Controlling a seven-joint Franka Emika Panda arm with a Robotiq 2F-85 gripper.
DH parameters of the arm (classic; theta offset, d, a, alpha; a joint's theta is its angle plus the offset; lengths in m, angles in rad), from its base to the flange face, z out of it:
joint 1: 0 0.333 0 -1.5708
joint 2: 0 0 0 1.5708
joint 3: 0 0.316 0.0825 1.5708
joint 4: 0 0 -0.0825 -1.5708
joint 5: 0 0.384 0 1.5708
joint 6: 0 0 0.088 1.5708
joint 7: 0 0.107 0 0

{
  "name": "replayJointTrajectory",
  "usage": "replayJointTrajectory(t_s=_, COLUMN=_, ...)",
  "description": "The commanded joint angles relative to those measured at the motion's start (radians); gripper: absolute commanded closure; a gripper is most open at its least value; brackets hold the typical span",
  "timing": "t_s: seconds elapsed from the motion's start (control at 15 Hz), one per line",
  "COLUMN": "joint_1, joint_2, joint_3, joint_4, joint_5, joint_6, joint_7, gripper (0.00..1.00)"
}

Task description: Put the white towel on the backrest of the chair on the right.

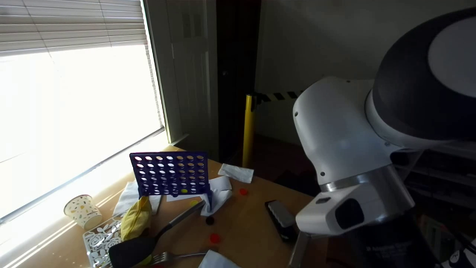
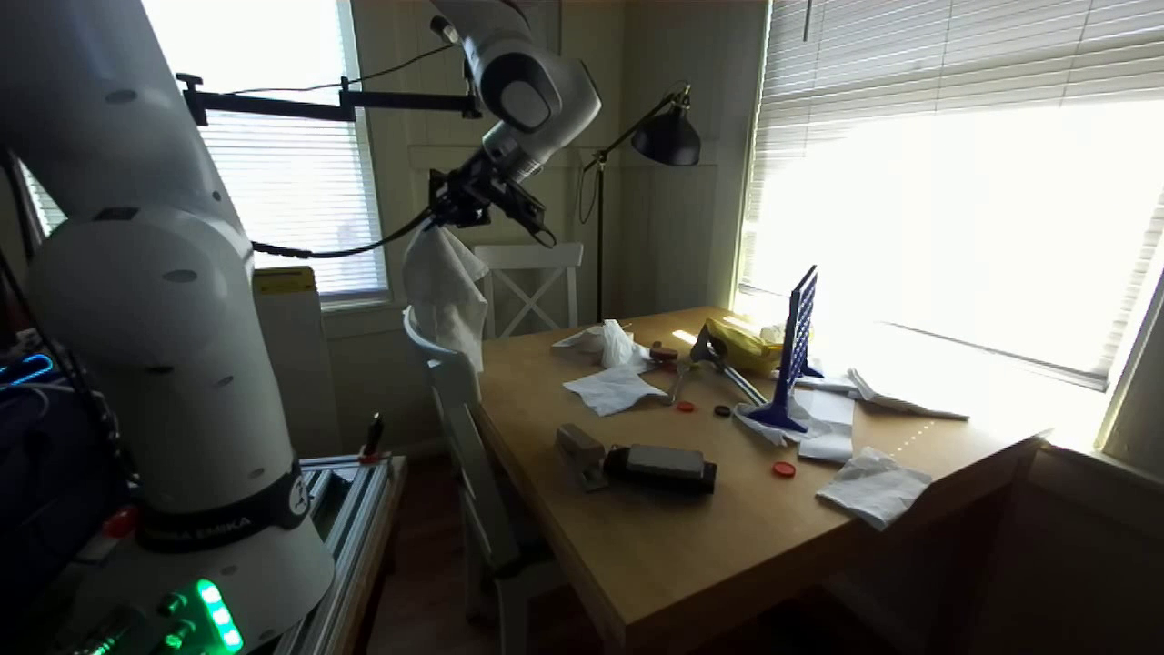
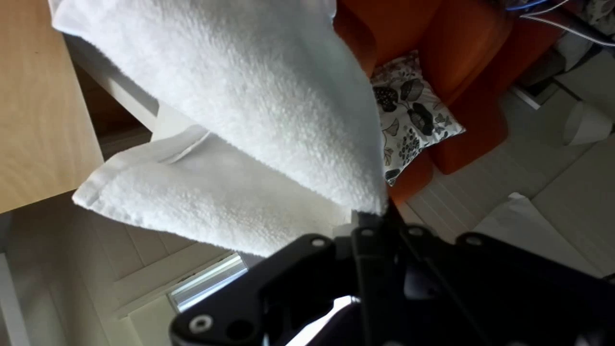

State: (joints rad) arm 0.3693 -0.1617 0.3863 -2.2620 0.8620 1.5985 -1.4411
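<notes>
At the black metal two-fingered hand (image 3: 370, 220): pinching the upper end of a fluffy white terry-cloth towel (image 3: 230, 86), hanging down. Lift done, I judge; draping and letting go left.
Towel: limp, parted in two thick flaps, hem showing on one.
Curved white wooden chairback (image 2: 457, 375): likely goal; overlapped by the towel's lower end in an exterior view, contact unclear.
Tan wooden table (image 2: 673, 550): just beside that chairback.
Far white cross-backed wooden chair (image 2: 535, 256): past the table's end, could be the one meant instead.
</notes>
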Motion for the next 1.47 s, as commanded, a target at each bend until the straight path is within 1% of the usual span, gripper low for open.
replayJointTrajectory(t_s=0.0, joint_1=0.034, joint_2=0.013, joint_3=0.009, joint_4=-0.031, joint_5=0.042, joint_6=-0.026, joint_7=-0.040, gripper=0.99)
replayJointTrajectory(t_s=0.4, joint_1=0.058, joint_2=0.066, joint_3=0.020, joint_4=-0.079, joint_5=0.020, joint_6=-0.084, joint_7=-0.185, gripper=0.99)
replayJointTrajectory(t_s=0.6, joint_1=0.054, joint_2=0.104, joint_3=0.025, joint_4=-0.093, joint_5=-0.004, joint_6=-0.065, joint_7=-0.228, gripper=0.99)
replayJointTrajectory(t_s=0.73, joint_1=0.054, joint_2=0.135, joint_3=0.029, joint_4=-0.091, joint_5=-0.024, joint_6=-0.048, joint_7=-0.239, gripper=0.99)
replayJointTrajectory(t_s=1.0, joint_1=0.060, joint_2=0.201, joint_3=0.036, joint_4=-0.072, joint_5=-0.060, joint_6=-0.067, joint_7=-0.246, gripper=0.99)
replayJointTrajectory(t_s=1.4, joint_1=0.078, joint_2=0.288, joint_3=0.067, joint_4=-0.054, joint_5=-0.212, joint_6=-0.109, joint_7=-0.224, gripper=0.99)
